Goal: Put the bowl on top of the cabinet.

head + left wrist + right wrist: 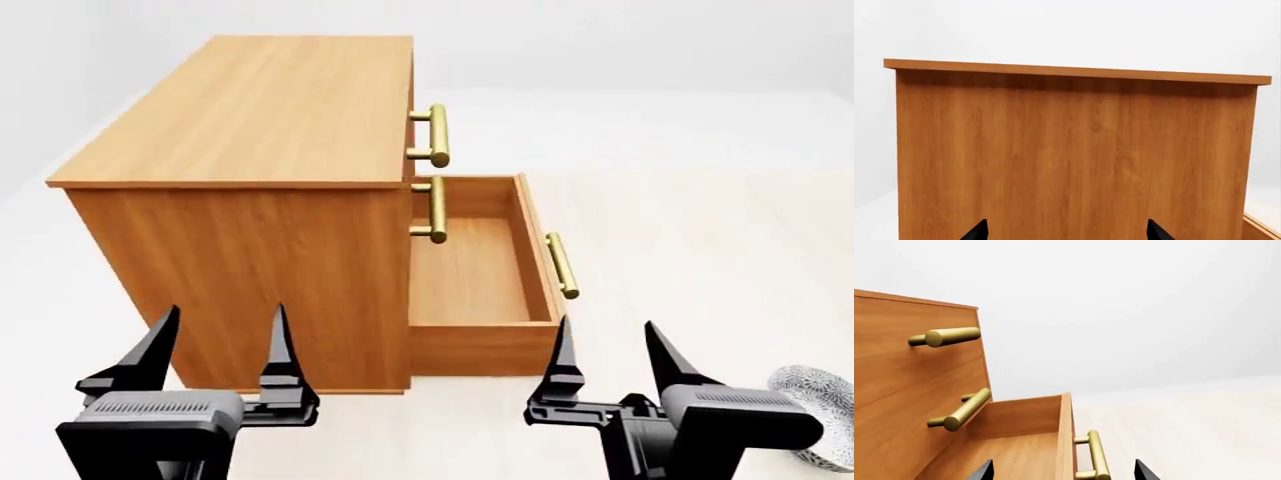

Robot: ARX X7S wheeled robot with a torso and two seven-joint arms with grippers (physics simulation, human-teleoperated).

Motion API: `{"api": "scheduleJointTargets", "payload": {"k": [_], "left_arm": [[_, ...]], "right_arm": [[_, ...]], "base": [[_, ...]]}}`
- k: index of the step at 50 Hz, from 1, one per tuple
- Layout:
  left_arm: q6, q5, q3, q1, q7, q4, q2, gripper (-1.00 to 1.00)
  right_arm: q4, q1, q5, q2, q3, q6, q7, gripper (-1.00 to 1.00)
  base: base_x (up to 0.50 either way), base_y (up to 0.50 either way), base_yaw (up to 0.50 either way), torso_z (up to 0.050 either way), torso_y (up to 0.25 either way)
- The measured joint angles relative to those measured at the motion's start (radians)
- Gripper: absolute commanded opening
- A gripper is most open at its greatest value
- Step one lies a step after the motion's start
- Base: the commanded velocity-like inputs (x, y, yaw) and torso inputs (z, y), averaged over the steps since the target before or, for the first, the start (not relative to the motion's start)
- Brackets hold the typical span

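I see the bowl (817,412) low, just outboard of my right gripper (617,350), far from the left gripper (220,340); both sets of fingers apart, empty. Cabinet (254,110) ahead.

We log two items outside the task. The floor (694,250), pale cream with faint plank grain, fills the head view from about 2 o'clock round to 5 o'clock, with a whiter strip at 9 o'clock. The wall (641,40), plain white-grey, spans 12 to 2 o'clock and meets the floor in a soft, blurred line.
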Motion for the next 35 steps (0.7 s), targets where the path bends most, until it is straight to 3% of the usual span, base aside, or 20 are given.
{"api": "scheduleJointTargets", "payload": {"k": [8, 35], "left_arm": [[0.001, -0.003, 0.003, -0.001, -0.004, 0.002, -0.004, 1.00], [0.010, -0.009, -0.009, 0.010, -0.023, 0.030, -0.022, 1.00]], "right_arm": [[-0.003, -0.002, -0.008, 0.007, -0.009, -0.015, 0.001, 1.00], [-0.015, 0.039, -0.007, 0.041, 0.001, 0.088, 0.059, 1.00]], "base": [[0.30, 0.00, 0.00, 0.000, 0.000], [0.00, 0.00, 0.00, 0.000, 0.000]]}}
